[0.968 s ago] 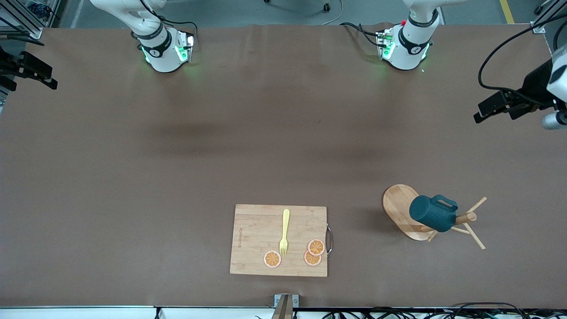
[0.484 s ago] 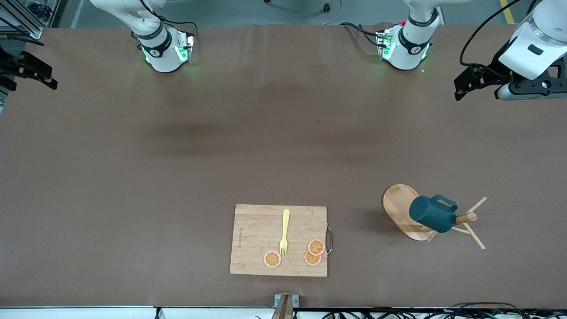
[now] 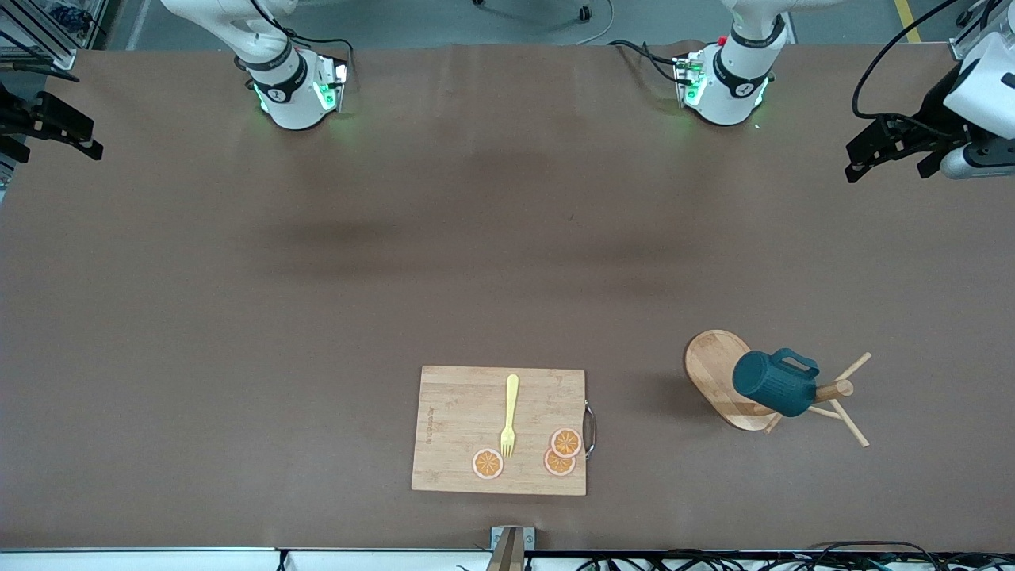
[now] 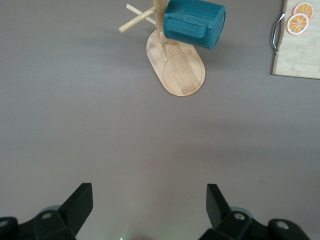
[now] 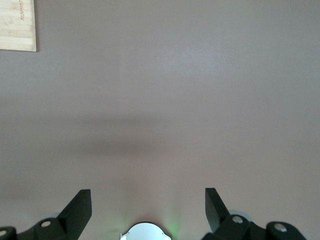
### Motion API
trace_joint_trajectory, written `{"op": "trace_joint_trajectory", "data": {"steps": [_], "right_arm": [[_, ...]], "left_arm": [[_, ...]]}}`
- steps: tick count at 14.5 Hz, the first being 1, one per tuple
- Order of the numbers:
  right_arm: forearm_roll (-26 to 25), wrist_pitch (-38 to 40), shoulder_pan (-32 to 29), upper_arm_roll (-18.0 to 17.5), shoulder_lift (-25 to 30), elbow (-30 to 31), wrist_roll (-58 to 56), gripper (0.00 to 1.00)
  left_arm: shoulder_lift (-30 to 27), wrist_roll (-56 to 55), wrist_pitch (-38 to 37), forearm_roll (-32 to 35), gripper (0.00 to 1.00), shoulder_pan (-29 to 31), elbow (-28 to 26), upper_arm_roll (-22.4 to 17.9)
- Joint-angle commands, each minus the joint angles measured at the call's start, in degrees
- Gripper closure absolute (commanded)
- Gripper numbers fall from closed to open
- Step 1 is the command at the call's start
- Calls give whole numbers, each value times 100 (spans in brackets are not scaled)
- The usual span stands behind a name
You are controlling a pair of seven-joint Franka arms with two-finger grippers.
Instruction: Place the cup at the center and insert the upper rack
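The dark teal ribbed cup (image 3: pixel 775 383) hangs tilted on a peg of the upper rack, a light wooden mug tree with an oval base (image 3: pixel 711 366), near the left arm's end of the table. The left wrist view shows the cup (image 4: pixel 195 22) and the base (image 4: pixel 180 72) too. My left gripper (image 3: pixel 888 155) is open and empty, high over bare table, well apart from the cup; its fingertips (image 4: pixel 80 200) frame only table. My right gripper (image 3: pixel 55 131) is open and empty, high over bare table by its own base (image 5: pixel 145 232).
A bamboo cutting board (image 3: pixel 460 412) lies near the front edge at mid table, with a yellow fork (image 3: pixel 510 416) and three orange slices (image 3: pixel 566 442). Its corner shows in the right wrist view (image 5: pixel 17 25). Both arm bases stand along the table's back edge.
The left hand has swung up toward the bases' edge of the table, then shifted slightly outward. The cup, the rack, the board and the right arm have not moved.
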State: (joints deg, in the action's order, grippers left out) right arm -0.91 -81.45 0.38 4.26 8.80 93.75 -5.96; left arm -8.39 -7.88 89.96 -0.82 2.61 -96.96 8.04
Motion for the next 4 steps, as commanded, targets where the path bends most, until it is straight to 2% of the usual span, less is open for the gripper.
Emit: {"op": "trace_joint_trajectory", "data": {"steps": [1,4], "right_arm": [[82,15,-99,-65,157,144,16,0],[100,33,-108,-65,157,144,24,0]], "left_arm": [[118,67,-163,99,0,-15,195,31],[144,67,-181,99,0,-32,186,31]]}}
